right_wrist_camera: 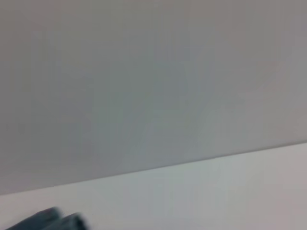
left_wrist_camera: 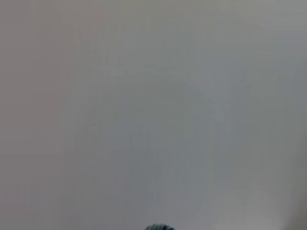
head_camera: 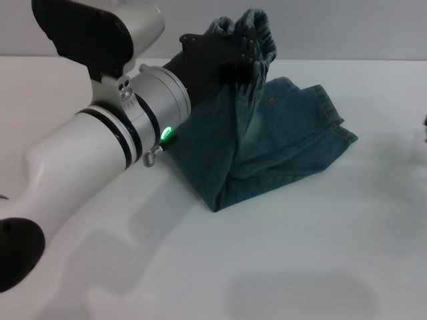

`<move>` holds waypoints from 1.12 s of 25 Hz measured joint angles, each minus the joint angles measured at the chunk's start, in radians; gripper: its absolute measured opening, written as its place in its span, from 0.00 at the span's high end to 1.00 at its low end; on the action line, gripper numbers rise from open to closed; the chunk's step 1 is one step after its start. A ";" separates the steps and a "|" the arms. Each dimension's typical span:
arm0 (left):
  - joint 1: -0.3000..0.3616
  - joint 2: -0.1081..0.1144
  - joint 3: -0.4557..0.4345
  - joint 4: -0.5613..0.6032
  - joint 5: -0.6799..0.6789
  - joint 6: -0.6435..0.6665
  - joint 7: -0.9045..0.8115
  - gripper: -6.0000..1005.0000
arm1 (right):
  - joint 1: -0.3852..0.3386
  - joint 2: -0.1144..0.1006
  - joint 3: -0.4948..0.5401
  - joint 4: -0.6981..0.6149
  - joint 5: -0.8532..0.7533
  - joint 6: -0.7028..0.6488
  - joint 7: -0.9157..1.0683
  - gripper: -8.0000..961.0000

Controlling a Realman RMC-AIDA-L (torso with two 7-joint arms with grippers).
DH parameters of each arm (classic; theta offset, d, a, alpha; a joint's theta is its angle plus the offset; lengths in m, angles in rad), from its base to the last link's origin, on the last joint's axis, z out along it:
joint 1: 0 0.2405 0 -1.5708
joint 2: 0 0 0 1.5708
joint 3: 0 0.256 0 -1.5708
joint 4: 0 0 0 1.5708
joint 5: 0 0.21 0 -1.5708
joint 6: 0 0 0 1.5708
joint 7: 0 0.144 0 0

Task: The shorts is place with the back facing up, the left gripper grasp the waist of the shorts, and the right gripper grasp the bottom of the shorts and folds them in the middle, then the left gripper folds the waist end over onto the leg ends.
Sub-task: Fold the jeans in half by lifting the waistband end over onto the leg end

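White tabletop (head_camera: 280, 267) carried blue denim shorts (head_camera: 280, 143) near its far edge. Left gripper (head_camera: 233, 57) pinched the elasticated waist (head_camera: 257, 30), lifting it. Soft, limp cloth should drape; the waistband looks the firmest hold.

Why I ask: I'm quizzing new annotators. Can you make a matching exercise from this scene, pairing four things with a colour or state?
Things:
1. shorts
2. left hand
3. wrist light
4. table

Colour or state:
a. green, lit
b. white, bare in front
c. blue denim, waist end lifted
d. black, gripping the waist

Pairs: 1-c, 2-d, 3-a, 4-b.

The right hand is not in view.
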 joint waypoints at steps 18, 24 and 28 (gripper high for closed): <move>-0.174 -0.008 0.249 0.441 -0.048 0.602 -0.088 0.91 | -0.079 -0.002 0.088 -0.058 -0.024 0.005 0.000 0.94; -0.238 -0.008 0.277 0.545 -0.046 0.667 -0.214 0.87 | -0.079 -0.001 0.086 -0.050 -0.030 0.013 0.000 0.93; -0.242 -0.007 0.281 0.561 -0.043 0.692 -0.227 0.70 | -0.075 0.000 0.081 -0.043 -0.034 0.014 0.000 0.93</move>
